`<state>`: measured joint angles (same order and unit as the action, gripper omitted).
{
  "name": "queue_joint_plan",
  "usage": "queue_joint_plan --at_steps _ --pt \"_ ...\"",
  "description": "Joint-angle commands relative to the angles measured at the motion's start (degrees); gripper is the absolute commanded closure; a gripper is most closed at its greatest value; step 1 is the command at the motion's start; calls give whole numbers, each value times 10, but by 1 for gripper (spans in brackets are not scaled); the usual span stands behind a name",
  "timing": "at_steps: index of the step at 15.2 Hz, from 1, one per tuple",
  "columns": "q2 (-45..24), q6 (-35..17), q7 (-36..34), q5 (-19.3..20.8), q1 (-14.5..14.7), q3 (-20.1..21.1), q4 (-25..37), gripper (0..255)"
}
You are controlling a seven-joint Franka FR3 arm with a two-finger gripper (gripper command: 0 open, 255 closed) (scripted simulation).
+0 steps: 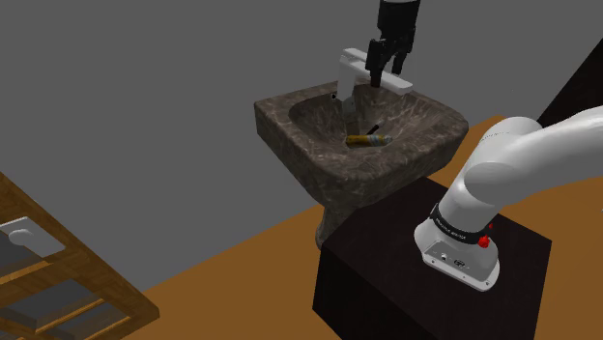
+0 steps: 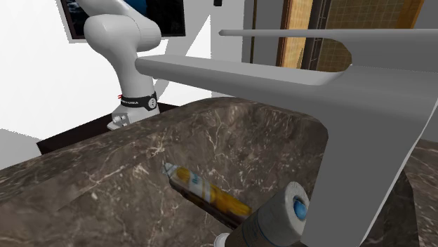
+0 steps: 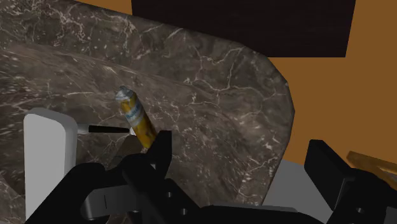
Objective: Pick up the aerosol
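Hovering above the white faucet (image 1: pixel 379 73) with its 2 fingers apart, the black gripper (image 1: pixel 387 66) should clear it, then straddle the yellow-and-white aerosol can (image 1: pixel 367 141) lying sideways in the basin of the dark marble sink (image 1: pixel 290 104).

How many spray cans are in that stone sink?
1. The yellow-and-white can lies on its side in the sink basin, beneath the faucet. The faucet and the gripper cover part of the basin, so another could be hidden.

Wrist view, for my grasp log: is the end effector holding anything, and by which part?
Nothing held: the end effector is open, clear of the aerosol lying in the sink.
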<state>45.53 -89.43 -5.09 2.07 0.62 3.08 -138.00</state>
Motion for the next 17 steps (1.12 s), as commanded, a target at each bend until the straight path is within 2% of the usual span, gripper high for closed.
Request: queue_joint_plan --at_steps 1,9,17 --pt "0 0 0 0 0 0 0 0" --pt "-73 -127 62 62 -23 -45 -75 0" --pt "-199 -266 110 128 -53 -90 -103 0"
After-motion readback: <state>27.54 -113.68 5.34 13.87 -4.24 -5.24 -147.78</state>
